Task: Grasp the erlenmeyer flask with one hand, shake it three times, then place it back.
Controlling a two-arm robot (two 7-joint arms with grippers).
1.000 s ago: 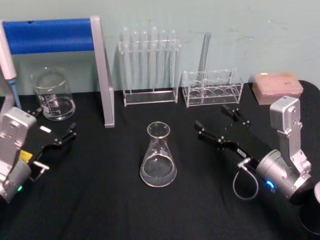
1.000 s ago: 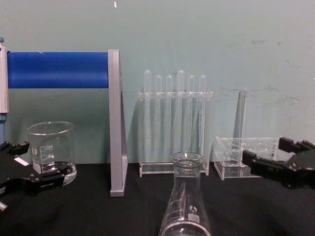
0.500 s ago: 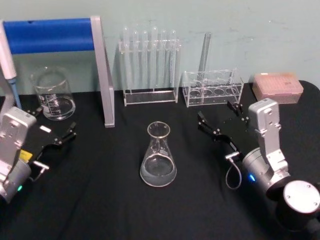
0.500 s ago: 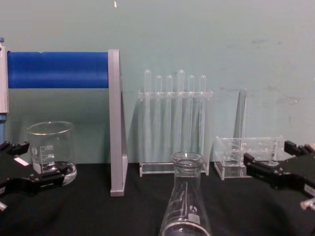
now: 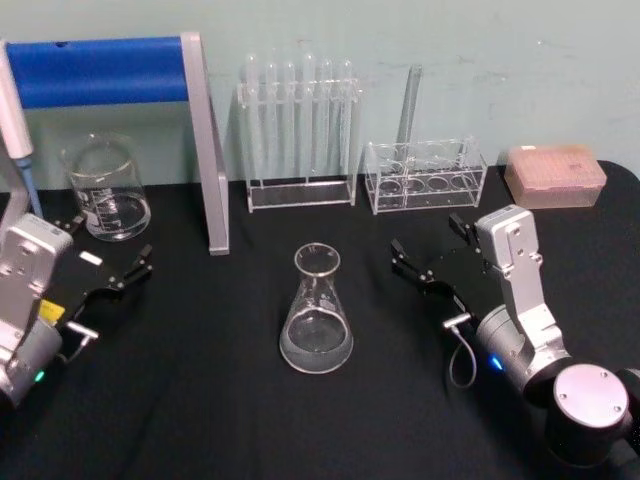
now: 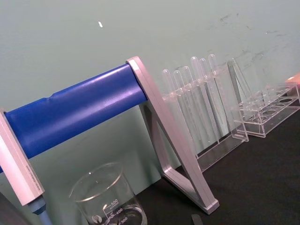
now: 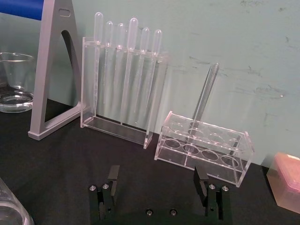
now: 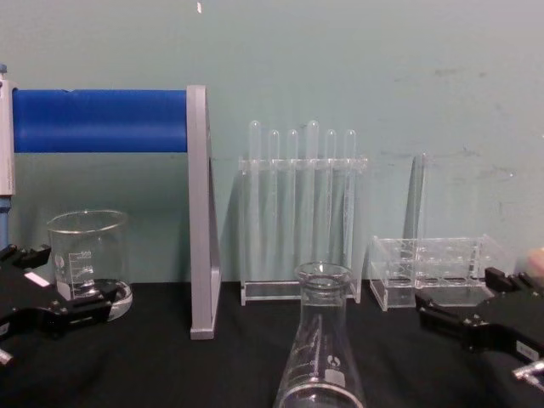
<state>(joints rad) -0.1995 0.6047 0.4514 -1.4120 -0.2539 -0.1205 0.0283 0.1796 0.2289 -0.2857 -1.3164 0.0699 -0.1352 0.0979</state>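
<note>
The reach is over: the right gripper (image 5: 432,253) hangs spread wide and empty, with the erlenmeyer flask (image 5: 317,311) standing upright on the black table (image 5: 200,400) off to its left, apart from both fingers. Next I'd say it stays at rest, open, with the flask left standing. The left gripper (image 5: 105,256) sits parked at the far left, also spread

flask (image 5: 317,315) sides open, racks (image 5: 300,130) behind
</note>
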